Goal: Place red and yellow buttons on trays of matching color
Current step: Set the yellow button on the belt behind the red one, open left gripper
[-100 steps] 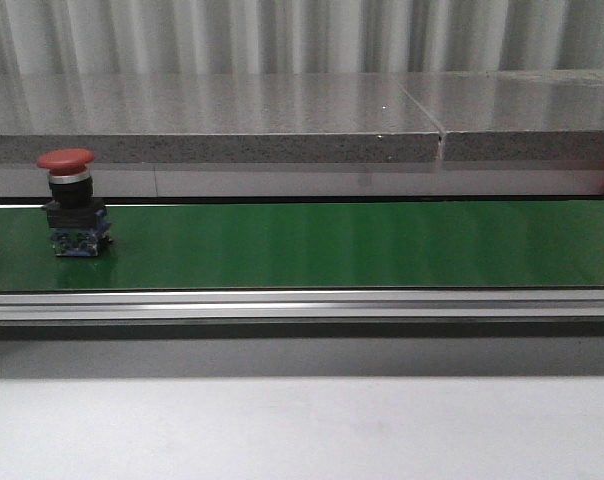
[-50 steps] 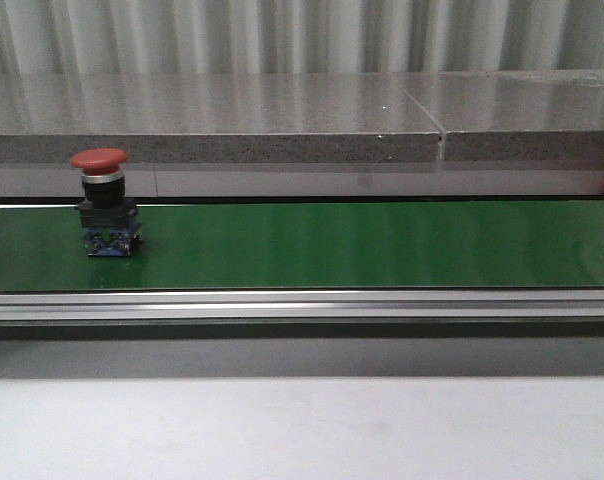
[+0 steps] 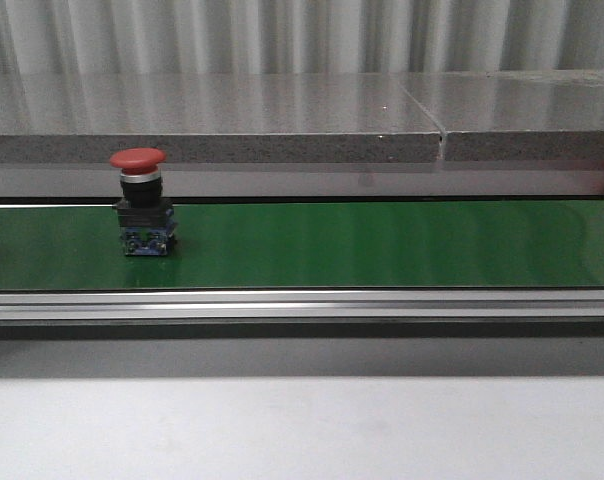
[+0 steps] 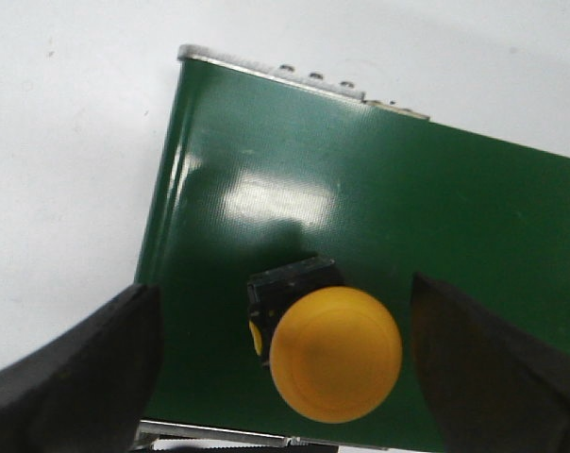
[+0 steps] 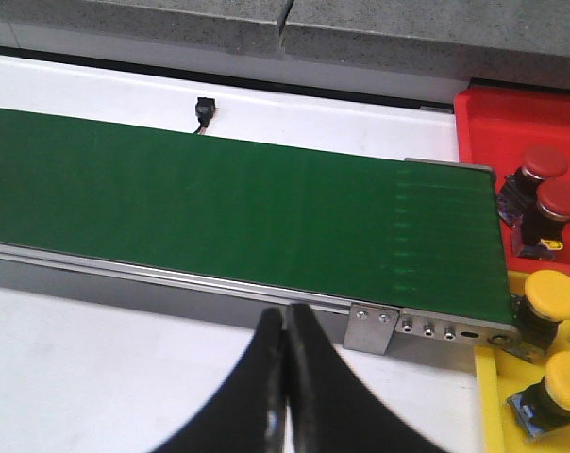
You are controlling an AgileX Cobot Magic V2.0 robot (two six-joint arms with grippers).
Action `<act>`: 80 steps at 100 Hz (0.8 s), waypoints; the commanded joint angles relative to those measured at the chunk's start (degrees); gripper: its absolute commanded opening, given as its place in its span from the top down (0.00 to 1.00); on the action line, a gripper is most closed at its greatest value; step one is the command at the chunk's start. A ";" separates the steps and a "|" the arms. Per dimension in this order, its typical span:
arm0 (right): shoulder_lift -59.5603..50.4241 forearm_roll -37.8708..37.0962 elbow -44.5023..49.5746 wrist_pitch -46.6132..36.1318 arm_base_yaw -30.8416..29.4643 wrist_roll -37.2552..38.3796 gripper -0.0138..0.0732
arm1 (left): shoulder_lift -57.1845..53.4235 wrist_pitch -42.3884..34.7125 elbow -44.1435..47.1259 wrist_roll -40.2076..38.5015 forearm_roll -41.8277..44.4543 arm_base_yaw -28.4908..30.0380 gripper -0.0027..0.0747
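Where corrugated wall backs it, green belt (image 3: 382,245).

Your front camera sits low and looks level across the green belt (image 3: 382,245), side-on, toward the grey stone ledge (image 3: 282,120) behind it. Your left wrist camera looks straight down, close over one end of the belt (image 4: 379,208), a yellow button (image 4: 334,354) filling much of the frame. Your right wrist camera looks from higher and farther back, slanting over the belt's other end (image 5: 266,217) beside the red tray (image 5: 521,123). All three views share only the belt and the white table top.
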 commanded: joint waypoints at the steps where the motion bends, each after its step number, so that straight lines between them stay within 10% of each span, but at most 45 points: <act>1: 0.60 0.03 -1.48 -3.94 0.00 -0.28 0.96 | -4.38 -1.79 -1.97 2.57 -2.97 -0.29 0.27; 31: 0.60 0.03 -1.48 -3.94 0.00 -0.28 0.96 | -12.24 -1.61 1.78 5.77 -3.25 -3.30 0.35; 64: 0.60 0.03 -1.48 -4.22 0.00 -0.28 0.96 | -25.21 -7.25 12.39 5.91 -3.02 -10.41 0.89; 80: 0.60 0.03 -1.48 -4.22 0.00 -0.28 0.96 | -31.39 -8.35 16.18 5.91 -3.02 -12.97 0.99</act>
